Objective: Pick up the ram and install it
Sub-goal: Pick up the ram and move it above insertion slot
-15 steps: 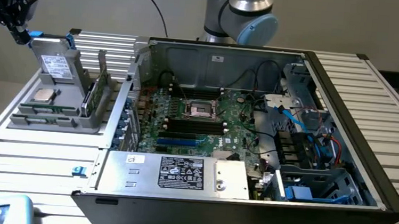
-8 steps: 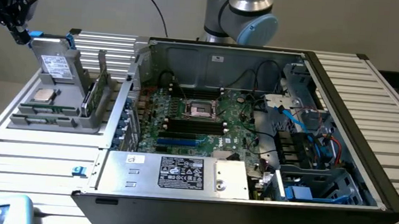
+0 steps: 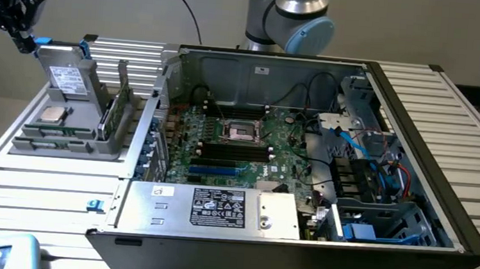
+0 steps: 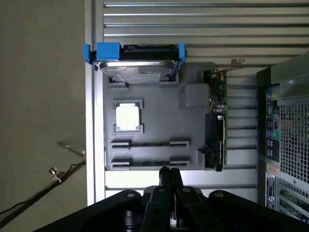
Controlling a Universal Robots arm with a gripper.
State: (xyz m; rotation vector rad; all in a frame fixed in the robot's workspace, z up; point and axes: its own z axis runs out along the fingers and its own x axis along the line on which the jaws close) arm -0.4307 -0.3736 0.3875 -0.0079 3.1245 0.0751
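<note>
The claw (image 3: 26, 42) hangs high at the exterior view's left, above the grey holder (image 3: 93, 147). Its two black fingers are pressed flat together with nothing between them. The wrist view confirms this, showing the claw (image 4: 170, 174) as a single closed wedge, empty and touching nothing. It points down towards the holder's (image 4: 159, 111) edge, close to the nearer of two long slots.

The ram (image 3: 52, 131) sits in the holder as a thin green strip standing on edge, just beside the square silver processor chip (image 3: 51, 114) (seen from the wrist, the slots read only as dark lines, so the stick itself is hard to pick out there). A hard drive (image 3: 64, 76) in a blue caddy stands at the holder's far end. A green expansion card (image 3: 117, 112) stands along the side towards the open computer case (image 3: 253, 78). Inside the case, the black motherboard slots (image 3: 234, 150) lie above and below the processor socket.
</note>
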